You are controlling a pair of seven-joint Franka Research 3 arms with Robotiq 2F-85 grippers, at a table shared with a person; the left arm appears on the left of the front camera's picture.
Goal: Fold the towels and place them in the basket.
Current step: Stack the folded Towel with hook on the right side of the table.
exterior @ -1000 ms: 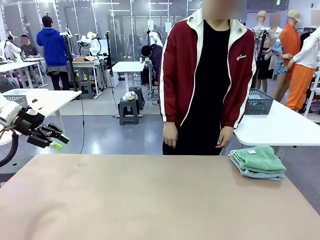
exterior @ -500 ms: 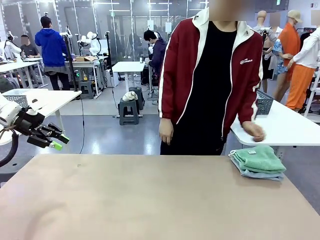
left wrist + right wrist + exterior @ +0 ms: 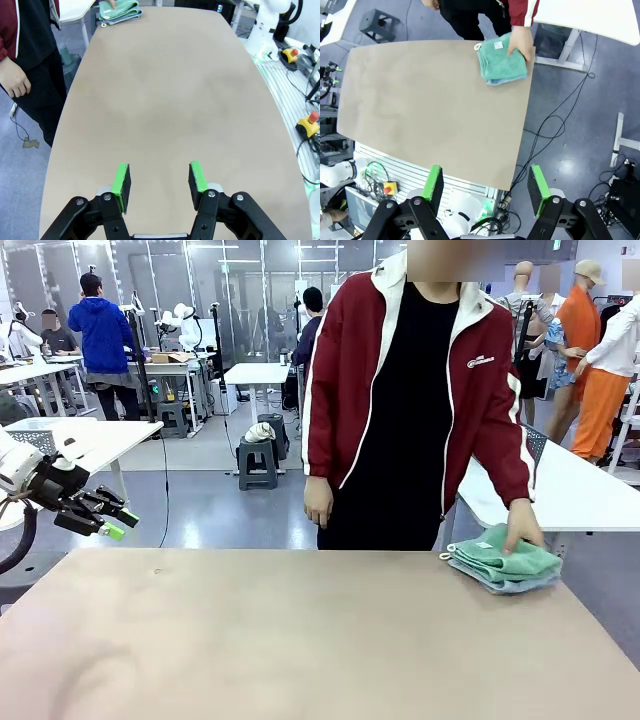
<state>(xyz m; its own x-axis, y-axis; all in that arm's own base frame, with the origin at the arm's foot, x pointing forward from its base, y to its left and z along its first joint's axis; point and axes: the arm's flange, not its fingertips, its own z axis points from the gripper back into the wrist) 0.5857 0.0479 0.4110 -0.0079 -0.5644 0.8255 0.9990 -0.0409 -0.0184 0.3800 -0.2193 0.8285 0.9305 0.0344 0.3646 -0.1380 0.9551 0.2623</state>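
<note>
Towels point(image 3: 503, 562) stacked at tabletop point(image 3: 300, 640) far right corner, person's hand point(image 3: 523, 529) on top. Soft, limp, light; pinch a corner or edge. Left hand point(image 3: 159, 182) and right hand point(image 3: 485, 187) both released, empty.

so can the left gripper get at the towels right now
Probably not yet. The left gripper is open and hangs off the table's far-left corner, the towels lie at the opposite far-right corner, and the person's hand rests on them.
</note>
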